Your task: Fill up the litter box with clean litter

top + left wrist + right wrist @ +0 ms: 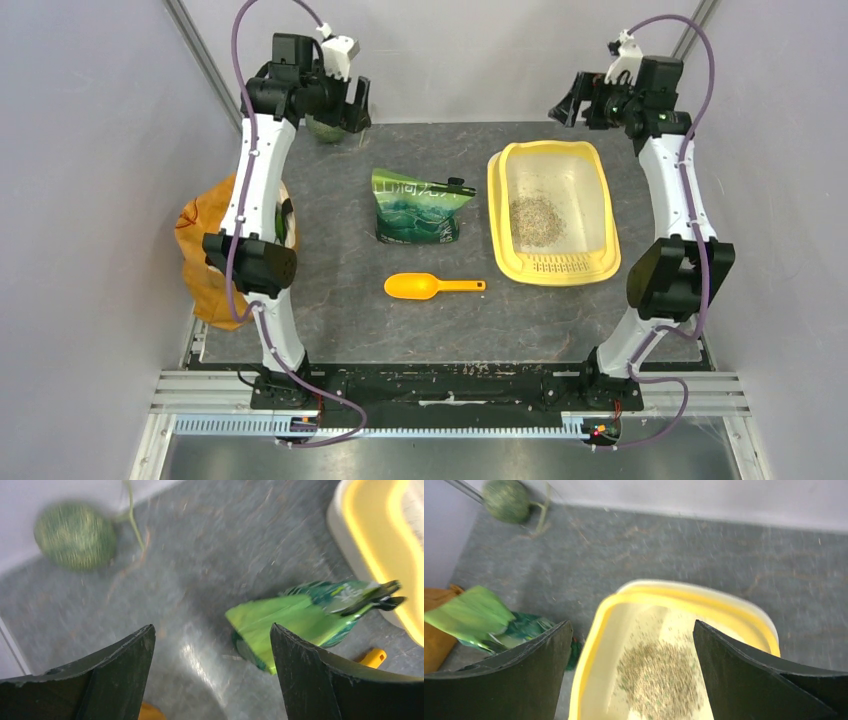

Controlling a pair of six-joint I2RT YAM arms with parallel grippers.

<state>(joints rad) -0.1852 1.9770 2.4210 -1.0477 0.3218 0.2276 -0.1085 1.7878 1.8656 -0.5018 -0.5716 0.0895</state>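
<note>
The yellow litter box lies on the right half of the table, its slotted grille toward the near side. A loose pile of grey-beige clean litter sits in its pale basin. My left gripper is raised at the back, left of centre, open and holding nothing. In the left wrist view the left gripper hangs above the table, with the litter box rim at the upper right. My right gripper is raised beyond the box's far end, open and holding nothing. Seen from the right wrist, the right gripper frames the litter and the box rim.
A green printed pouch with a black clip lies left of the box. An orange scoop rests nearer me. An orange-yellow bag sits at the table's left edge. A green ball is by the back wall.
</note>
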